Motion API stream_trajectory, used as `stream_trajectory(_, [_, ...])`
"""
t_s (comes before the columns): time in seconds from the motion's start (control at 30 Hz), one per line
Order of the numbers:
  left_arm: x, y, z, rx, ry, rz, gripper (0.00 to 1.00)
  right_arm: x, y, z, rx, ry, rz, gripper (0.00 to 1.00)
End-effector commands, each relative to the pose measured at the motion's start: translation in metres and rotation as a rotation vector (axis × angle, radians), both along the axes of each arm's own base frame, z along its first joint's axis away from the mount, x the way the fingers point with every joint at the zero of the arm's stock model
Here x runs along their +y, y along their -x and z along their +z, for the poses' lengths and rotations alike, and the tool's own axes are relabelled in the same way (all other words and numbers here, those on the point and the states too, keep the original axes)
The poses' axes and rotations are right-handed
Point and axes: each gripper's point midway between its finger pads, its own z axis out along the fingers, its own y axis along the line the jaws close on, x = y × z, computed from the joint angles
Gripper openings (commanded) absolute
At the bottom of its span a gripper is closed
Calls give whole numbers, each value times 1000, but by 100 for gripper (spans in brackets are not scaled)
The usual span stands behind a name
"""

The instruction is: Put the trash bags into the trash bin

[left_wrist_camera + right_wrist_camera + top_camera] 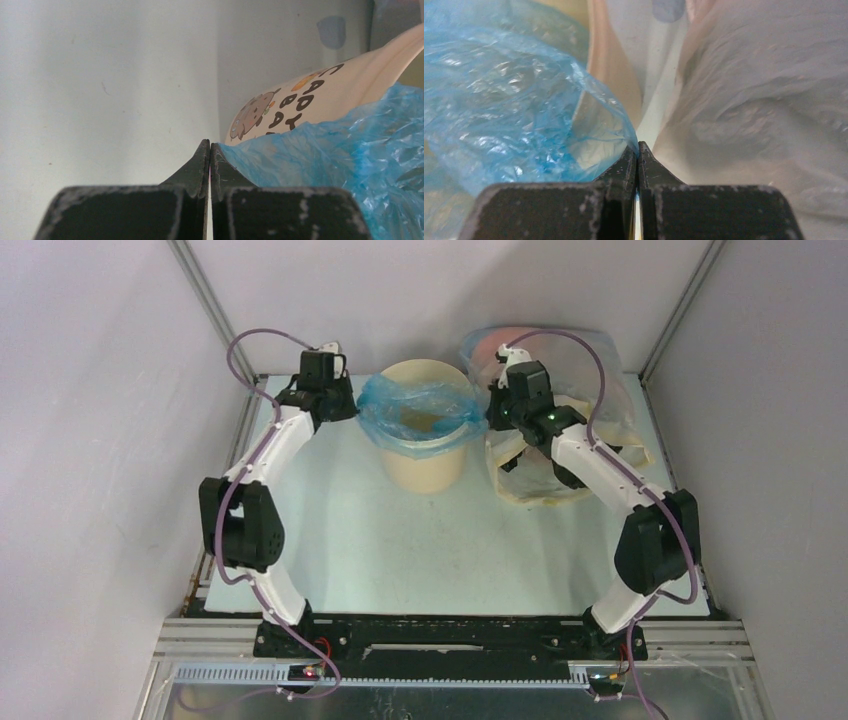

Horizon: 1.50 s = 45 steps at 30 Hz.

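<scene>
A pale table (330,560) was enclosed by plain grey-white walls. Near the middle of its far edge stood a round tan cardboard-coloured bucket (425,472). A thin, crinkly, translucent light-blue plastic film bag (385,405) was draped over the bucket's rim and sagged into its mouth. Printed letters and a small cartoon figure were seen on the bucket wall in the left wrist view. The left gripper (210,150) was held at the bucket's left rim, its jaws pressed together on the edge of the bag. The right gripper (638,150) was held at the right rim, likewise closed, with a fold of blue film pinched at its tips. A large cloudy clear-and-beige plastic sack (600,370) lay at the far right corner, just beside the right arm. The film was judged likely to slip from such narrow pinches or to tear if pulled apart too hard. The light bucket could be tipped by an uneven tug, and the sack could be snagged by the right arm.
</scene>
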Motion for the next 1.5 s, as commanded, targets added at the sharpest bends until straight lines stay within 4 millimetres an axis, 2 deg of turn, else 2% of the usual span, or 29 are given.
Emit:
stream_trajectory(0.0, [-29, -13, 24, -69, 129, -114, 0, 6, -32, 39, -129, -120, 9, 0])
stream_trajectory(0.1, [-39, -15, 19, -60, 168, -150, 0, 16, -41, 38, -107, -149, 69, 0])
stream_trajectory(0.23, [-44, -17, 11, -40, 192, -167, 0, 32, -47, 25, -40, -174, 139, 0])
stream_trajectory(0.43, [-59, -17, 9, -31, 254, -223, 0, 60, -38, 2, 37, -262, 271, 1])
stream_trajectory(0.63, [-74, -11, 21, -53, 315, -322, 0, 86, 0, 8, 24, -359, 438, 1])
stream_trajectory(0.87, [-93, 2, 29, -68, 368, -487, 2, 99, 45, 26, -14, -349, 504, 0])
stream_trajectory(1.07, [-110, 16, 28, -53, 438, -628, 3, 106, 72, 36, -23, -309, 515, 0])
stream_trajectory(1.17, [-113, 23, 22, -34, 454, -662, 2, 113, 90, 34, -12, -283, 528, 0])
stream_trajectory(1.27, [-112, 27, 6, 14, 429, -649, 1, 118, 106, 35, -13, -258, 529, 1])
stream_trajectory(1.37, [-119, 37, -7, 76, 444, -657, 0, 121, 121, 40, -24, -266, 530, 1])
stream_trajectory(1.47, [-129, 49, -8, 104, 466, -671, 0, 121, 136, 50, -44, -260, 519, 1])
